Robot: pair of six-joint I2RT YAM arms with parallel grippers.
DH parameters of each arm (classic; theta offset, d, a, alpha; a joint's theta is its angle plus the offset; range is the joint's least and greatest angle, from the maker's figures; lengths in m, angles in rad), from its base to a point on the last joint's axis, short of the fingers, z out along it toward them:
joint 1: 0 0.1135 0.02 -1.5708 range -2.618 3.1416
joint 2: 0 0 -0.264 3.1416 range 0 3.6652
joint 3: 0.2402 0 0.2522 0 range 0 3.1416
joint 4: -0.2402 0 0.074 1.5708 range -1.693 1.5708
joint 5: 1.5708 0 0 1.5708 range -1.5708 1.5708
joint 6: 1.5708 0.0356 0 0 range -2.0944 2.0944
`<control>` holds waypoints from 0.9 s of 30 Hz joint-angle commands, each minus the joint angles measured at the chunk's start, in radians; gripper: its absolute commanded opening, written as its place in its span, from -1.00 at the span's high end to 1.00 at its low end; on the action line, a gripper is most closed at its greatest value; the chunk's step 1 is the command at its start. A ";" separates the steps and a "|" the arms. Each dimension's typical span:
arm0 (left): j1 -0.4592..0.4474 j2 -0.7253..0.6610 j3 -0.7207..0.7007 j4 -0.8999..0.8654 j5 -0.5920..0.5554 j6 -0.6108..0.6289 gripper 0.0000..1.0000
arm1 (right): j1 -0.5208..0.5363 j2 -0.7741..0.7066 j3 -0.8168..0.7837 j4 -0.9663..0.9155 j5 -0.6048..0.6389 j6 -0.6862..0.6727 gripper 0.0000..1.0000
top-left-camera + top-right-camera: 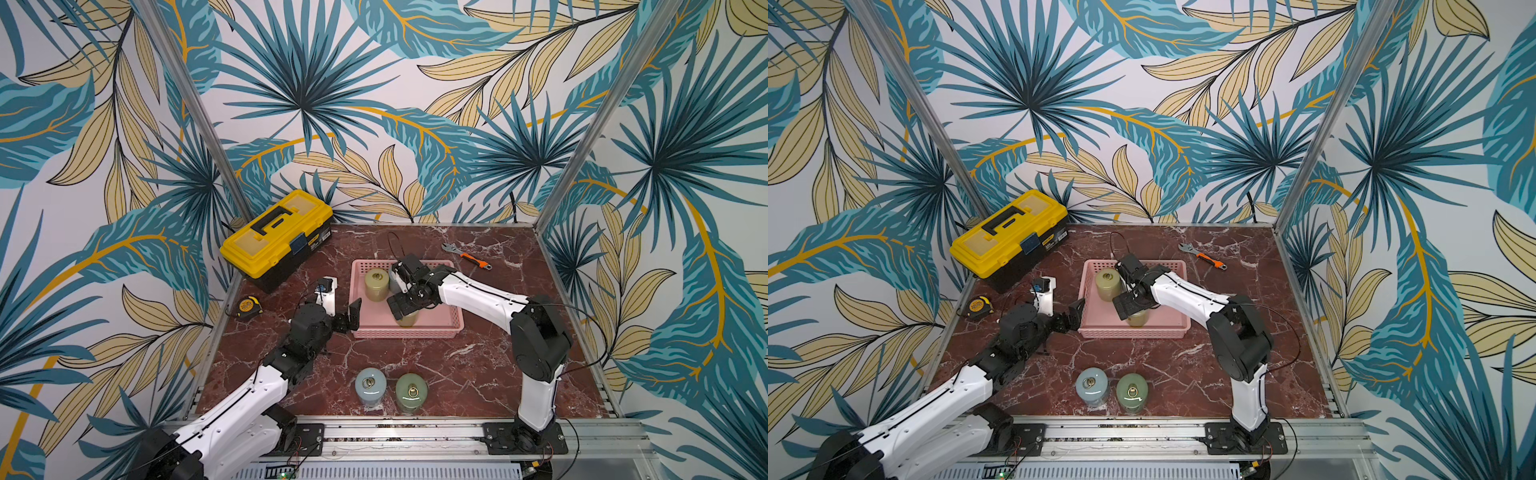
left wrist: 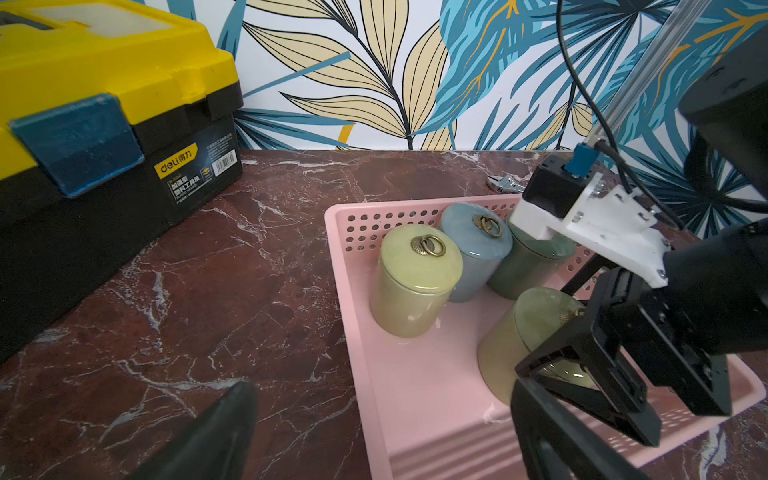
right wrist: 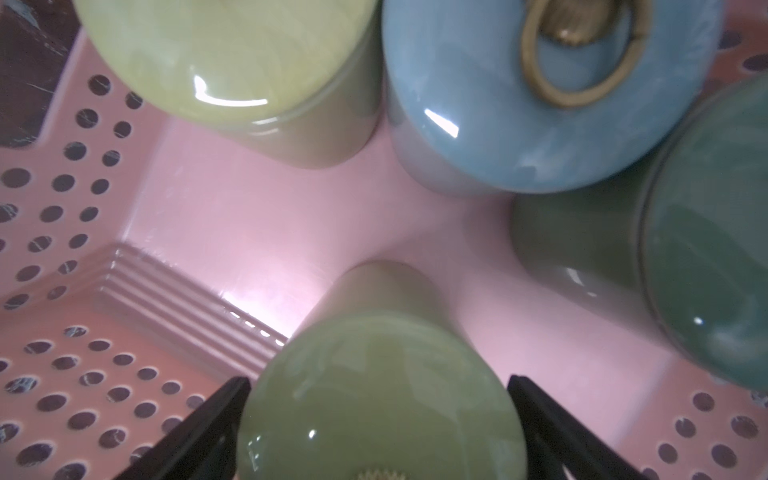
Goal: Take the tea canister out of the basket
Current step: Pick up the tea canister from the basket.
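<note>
Your right gripper (image 3: 379,381) hangs over the yellow-green canister (image 2: 505,336), jaws wide apart, one finger on each side of its lid (image 3: 374,419). It stands in the pink basket (image 1: 409,333) at the middle of the front edge, apart from the other canisters (image 2: 473,249) along the back. Sink below the lid, close on the body, then lift straight up. Your left gripper (image 1: 348,319), jaws also apart, sits just beside the basket's left edge; use it if the basket slides.

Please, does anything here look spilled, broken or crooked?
Nothing is spilled or broken. Only the yellow toolbox sits askew on the table. The olive tea canister inside the open right pincer may lean slightly.
</note>
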 commanded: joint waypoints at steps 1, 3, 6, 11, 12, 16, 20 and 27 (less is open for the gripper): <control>0.005 0.005 -0.027 0.024 -0.011 0.013 -1.00 | 0.005 0.022 0.013 -0.003 0.015 0.007 -0.97; 0.006 0.006 -0.027 0.024 -0.011 0.014 -1.00 | 0.006 0.026 0.014 -0.003 0.014 0.006 -0.92; 0.005 0.006 -0.028 0.024 -0.012 0.014 -1.00 | 0.005 0.027 0.013 -0.003 0.011 0.004 -0.81; 0.006 0.006 -0.027 0.024 -0.012 0.014 -1.00 | 0.005 0.023 0.010 -0.006 0.017 0.002 -0.51; 0.005 0.007 -0.027 0.025 -0.013 0.016 -1.00 | 0.006 0.021 0.009 -0.006 0.020 0.002 -0.46; 0.006 0.007 -0.027 0.024 -0.015 0.016 -1.00 | 0.005 0.009 0.010 -0.012 0.020 -0.001 -0.29; 0.005 0.007 -0.027 0.024 -0.014 0.016 -1.00 | 0.006 -0.012 0.019 -0.018 0.026 -0.005 -0.24; 0.006 0.009 -0.027 0.026 -0.013 0.016 -1.00 | 0.006 -0.048 0.052 -0.054 0.039 -0.011 -0.20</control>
